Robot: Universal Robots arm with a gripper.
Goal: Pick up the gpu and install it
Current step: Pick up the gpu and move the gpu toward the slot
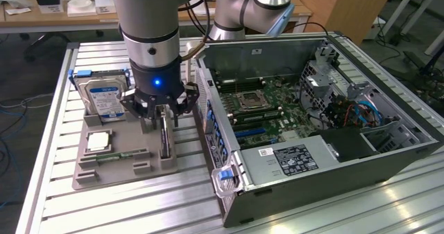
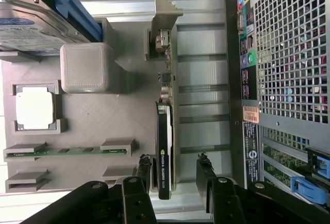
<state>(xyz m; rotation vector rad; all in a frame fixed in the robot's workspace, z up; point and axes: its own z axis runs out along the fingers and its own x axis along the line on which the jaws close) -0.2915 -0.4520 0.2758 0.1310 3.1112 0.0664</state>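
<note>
One gpu [image 2: 164,147], Quadro label, between spread pincer [image 2: 175,159].

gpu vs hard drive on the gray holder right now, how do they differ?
The gpu is dark and thin; the hard drive is silver, thicker, blue-labelled. The gpu sits between the fingers of the open gripper; the hard drive stands clear of them. Shared: both stand on edge in slots of the gray holder.

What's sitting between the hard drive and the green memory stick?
A square silver processor chip lies between the hard drive and the memory stick, as the wrist view shows.
</note>
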